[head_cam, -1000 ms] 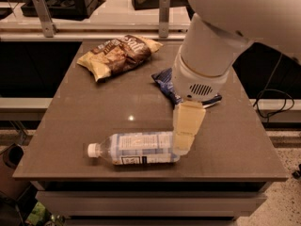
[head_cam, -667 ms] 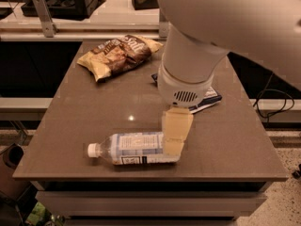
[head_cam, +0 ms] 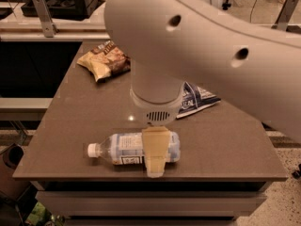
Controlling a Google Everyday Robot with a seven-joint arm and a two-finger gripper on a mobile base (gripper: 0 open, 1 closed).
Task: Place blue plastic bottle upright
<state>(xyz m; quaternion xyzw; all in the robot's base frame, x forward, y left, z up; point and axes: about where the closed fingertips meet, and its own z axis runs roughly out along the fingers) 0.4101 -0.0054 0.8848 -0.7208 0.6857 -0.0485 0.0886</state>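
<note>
The blue plastic bottle [head_cam: 123,148] lies on its side near the front edge of the brown table [head_cam: 70,121]. Its white cap [head_cam: 93,150] points left and its white-and-blue label faces up. My gripper [head_cam: 155,153] hangs straight down from the big white arm [head_cam: 197,46] and sits over the right half of the bottle, its tan tip crossing in front of the bottle body and held above the table top. The bottle's base sticks out just to the right of the gripper.
A tan chip bag [head_cam: 104,60] lies at the back left of the table. A dark blue snack bag [head_cam: 197,100] lies right of the arm, partly hidden by it. The table's front edge is just below the bottle. Shelving and chairs stand behind.
My gripper has moved left from the bottle's base end to over its right half. The arm has swung further across the view. The bottle has not moved.
</note>
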